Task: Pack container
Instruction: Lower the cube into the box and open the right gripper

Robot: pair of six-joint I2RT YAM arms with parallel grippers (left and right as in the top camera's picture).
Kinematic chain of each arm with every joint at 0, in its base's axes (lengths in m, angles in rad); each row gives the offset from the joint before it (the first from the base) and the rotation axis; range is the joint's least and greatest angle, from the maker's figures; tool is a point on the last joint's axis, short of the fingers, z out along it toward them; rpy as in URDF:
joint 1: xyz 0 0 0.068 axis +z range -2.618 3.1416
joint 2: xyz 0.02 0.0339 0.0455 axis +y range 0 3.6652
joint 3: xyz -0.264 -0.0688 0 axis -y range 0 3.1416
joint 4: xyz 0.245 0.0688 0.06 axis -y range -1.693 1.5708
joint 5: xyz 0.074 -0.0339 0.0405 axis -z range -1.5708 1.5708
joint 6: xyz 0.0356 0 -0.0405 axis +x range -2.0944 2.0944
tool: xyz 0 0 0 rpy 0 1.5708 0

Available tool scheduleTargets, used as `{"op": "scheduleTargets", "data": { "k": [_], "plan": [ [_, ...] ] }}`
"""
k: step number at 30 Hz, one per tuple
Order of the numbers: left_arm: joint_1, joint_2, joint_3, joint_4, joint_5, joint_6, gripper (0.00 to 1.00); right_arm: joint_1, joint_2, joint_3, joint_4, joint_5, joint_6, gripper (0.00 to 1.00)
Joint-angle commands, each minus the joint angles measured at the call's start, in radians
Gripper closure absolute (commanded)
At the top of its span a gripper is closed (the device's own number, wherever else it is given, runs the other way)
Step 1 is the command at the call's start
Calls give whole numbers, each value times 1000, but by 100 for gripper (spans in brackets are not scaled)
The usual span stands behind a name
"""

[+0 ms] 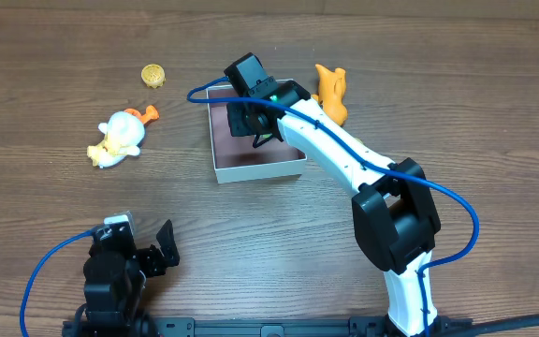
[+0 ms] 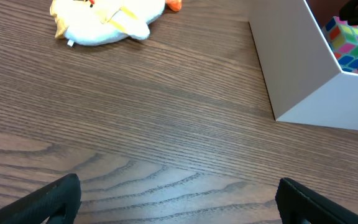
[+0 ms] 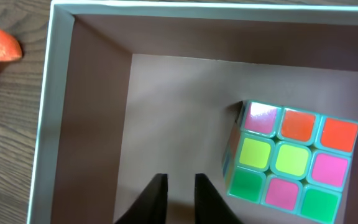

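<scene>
My right pincer, nearly shut on nothing, hangs inside the container beside the packed puzzle cube; next, I judge, lift clear for the orange toy.

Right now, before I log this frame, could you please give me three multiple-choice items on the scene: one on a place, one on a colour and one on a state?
1. Where is the colour cube? A in the container; B outside it, on the wood; C held up in the air.
2. What colour are the container's outer walls? A black; B white; C blue.
3. How does the left gripper stand? A shut on a toy; B shut on nothing; C open.

Key: 1 A, the right wrist view shows it inside the walls; 2 B, the left wrist view shows a plain white wall; 3 C, its fingers stand far apart with nothing between them.
</scene>
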Motion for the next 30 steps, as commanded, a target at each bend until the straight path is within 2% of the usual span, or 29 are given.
{"op": "scheduleTargets", "data": {
  "k": [1, 30],
  "plan": [
    [7, -8, -10, 2, 6, 19, 0, -2, 29, -4, 1, 5, 5, 85],
    [7, -8, -10, 2, 6, 19, 0, -87, 76, -4, 18, 8, -1, 83]
  ]
}}
